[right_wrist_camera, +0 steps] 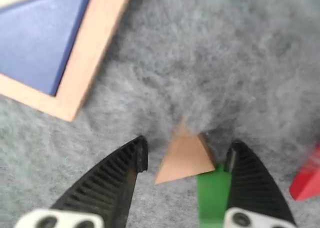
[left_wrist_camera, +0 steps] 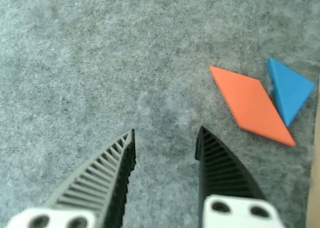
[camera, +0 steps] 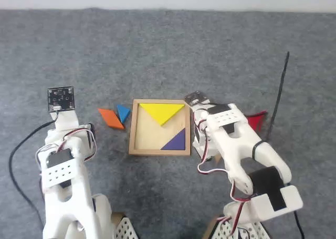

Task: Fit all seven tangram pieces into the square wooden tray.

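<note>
The square wooden tray [camera: 134, 136] holds a yellow triangle [camera: 161, 112] and a purple triangle [camera: 176, 141]. On the mat to its left lie an orange parallelogram [camera: 111, 118] and a blue triangle [camera: 123, 113]. My left gripper [left_wrist_camera: 167, 133] hovers open over bare mat, short of the orange parallelogram [left_wrist_camera: 251, 106] and the blue triangle [left_wrist_camera: 289, 89]. My right gripper [right_wrist_camera: 189, 144] is open just off the tray's right side. A small tan triangle [right_wrist_camera: 184, 155] lies between its fingers, with a green piece [right_wrist_camera: 212, 193] against one finger. The purple triangle [right_wrist_camera: 40, 32] sits in the tray corner nearby.
A red piece [camera: 256, 121] lies to the right of the right arm, and the red piece [right_wrist_camera: 306, 180] is beside the right gripper. A thin black cable runs at the right. Grey mat covers the table, and cables trail off the left arm.
</note>
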